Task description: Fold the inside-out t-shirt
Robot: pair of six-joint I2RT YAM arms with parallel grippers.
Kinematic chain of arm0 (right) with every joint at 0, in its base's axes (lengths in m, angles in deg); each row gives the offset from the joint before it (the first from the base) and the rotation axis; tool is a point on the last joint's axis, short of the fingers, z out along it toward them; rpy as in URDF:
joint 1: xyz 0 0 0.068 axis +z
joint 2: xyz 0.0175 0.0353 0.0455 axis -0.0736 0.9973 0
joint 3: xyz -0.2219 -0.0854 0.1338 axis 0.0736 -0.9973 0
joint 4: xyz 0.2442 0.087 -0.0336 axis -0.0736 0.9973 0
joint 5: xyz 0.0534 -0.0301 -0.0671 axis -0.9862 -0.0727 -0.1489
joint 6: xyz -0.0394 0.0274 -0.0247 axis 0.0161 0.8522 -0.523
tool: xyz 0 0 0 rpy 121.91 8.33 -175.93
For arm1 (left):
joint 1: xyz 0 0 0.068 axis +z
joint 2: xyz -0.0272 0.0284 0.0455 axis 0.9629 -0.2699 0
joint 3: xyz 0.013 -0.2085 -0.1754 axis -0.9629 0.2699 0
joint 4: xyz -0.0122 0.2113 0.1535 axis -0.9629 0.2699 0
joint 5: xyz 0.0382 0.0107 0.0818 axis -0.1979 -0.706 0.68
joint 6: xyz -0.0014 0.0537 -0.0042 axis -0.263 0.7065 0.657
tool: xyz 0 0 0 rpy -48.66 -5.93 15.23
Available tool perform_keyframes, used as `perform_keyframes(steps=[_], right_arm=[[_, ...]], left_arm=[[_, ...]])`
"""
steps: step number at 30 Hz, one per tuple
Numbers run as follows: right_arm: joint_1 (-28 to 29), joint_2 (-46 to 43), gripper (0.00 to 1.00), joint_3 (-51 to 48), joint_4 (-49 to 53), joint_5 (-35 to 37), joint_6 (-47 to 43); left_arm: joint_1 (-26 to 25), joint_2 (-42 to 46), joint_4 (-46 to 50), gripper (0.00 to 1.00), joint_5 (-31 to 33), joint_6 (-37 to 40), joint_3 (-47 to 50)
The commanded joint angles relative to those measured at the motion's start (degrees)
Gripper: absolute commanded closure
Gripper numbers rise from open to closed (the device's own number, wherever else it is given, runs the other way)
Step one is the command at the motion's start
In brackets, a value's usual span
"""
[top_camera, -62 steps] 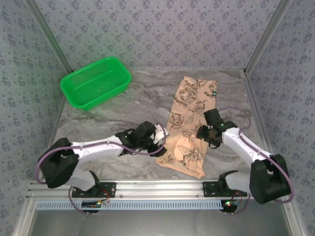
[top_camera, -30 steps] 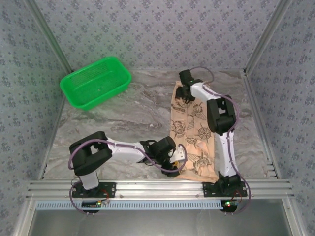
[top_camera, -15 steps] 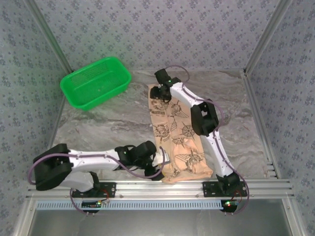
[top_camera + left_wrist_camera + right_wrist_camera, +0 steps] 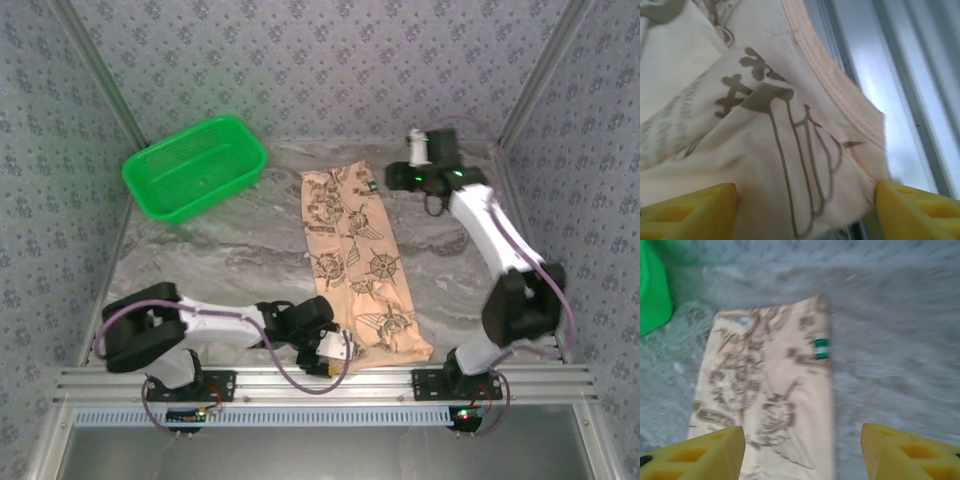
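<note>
Half a second ago the right claw (image 4: 802,454) sat on the far end of the t-shirt (image 4: 362,265). It has since swung off to the far right corner of the counter (image 4: 230,235) and hangs there apart from the cloth. Its yellow fingers are spread with nothing between them, and its wrist camera looks down on the shirt's far end and a small green tag (image 4: 822,348) at the right edge.

The shirt is where it was half a second ago: a long narrow strip, print up, running from the far middle of the counter to the near edge and angled slightly right toward the near end. A second ago it lay further right.

The left claw (image 4: 342,353) is still at the strip's near left corner, though its arm has shifted. Its fingers are wide apart with loose cloth lying between them, the stitched hem (image 4: 840,85) touching the right one; it is not clamped.

The counter is grey marbled stone. A green basket (image 4: 195,167) stands at the far left, well apart from the shirt. A metal rail (image 4: 320,382) carrying both arm bases runs along the near edge. The walls are blue-grey with a small repeated floral pattern, and bare metal posts stand at the corners.
</note>
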State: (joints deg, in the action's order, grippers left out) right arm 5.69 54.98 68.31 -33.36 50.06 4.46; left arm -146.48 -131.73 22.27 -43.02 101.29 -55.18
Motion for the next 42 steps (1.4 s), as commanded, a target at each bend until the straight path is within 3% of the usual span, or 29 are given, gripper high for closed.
perform_keyframes(steps=[1,4,8,10,16,18,21,29,37,39,41,42], right_arm=[[0.90,-7.54,0.35,-10.53,-2.92,-0.82,-11.87],[0.58,-13.20,0.35,-16.75,-2.60,-0.92,-17.45],[-0.74,-18.06,0.37,-20.89,0.20,-7.60,-27.26],[-0.86,-19.61,0.37,-22.73,1.36,-11.09,-33.70],[3.06,-19.71,0.33,-25.01,12.87,-21.54,-61.20],[6.47,-18.44,0.28,-24.47,21.90,-22.96,-75.14],[10.15,-16.49,0.28,-25.65,27.39,-22.51,-83.41],[23.71,-18.56,0.23,-38.69,19.23,-14.78,-82.29],[30.17,-24.78,0.18,-49.48,9.39,-11.17,-76.80],[31.86,-25.52,0.18,-52.35,5.60,-9.47,-76.15],[33.09,-25.83,0.17,-54.08,3.63,-8.42,-76.07],[33.81,-25.91,0.18,-54.25,3.61,-7.48,-76.18]], left_arm=[[-1.91,-4.99,0.00,0.31,2.35,6.80,-4.61],[-3.17,-7.03,-1.53,0.47,2.66,9.00,-5.19],[-1.99,-3.69,0.42,0.95,1.59,11.93,-3.81],[0.78,-1.27,4.22,1.00,-0.41,12.14,-3.73],[10.61,7.06,9.70,1.00,-6.99,11.58,-0.09],[12.90,9.78,10.40,1.00,-8.28,9.84,0.76],[16.33,12.51,11.67,1.00,-11.80,7.66,2.21],[21.44,17.83,4.99,1.00,-13.57,2.40,9.85],[22.73,18.75,6.76,0.99,-17.07,4.44,10.13],[21.33,19.69,6.64,0.84,-16.27,3.99,10.86],[18.90,20.12,5.83,0.44,-15.00,2.93,11.73],[17.08,19.86,5.38,0.37,-13.96,2.37,11.89]])
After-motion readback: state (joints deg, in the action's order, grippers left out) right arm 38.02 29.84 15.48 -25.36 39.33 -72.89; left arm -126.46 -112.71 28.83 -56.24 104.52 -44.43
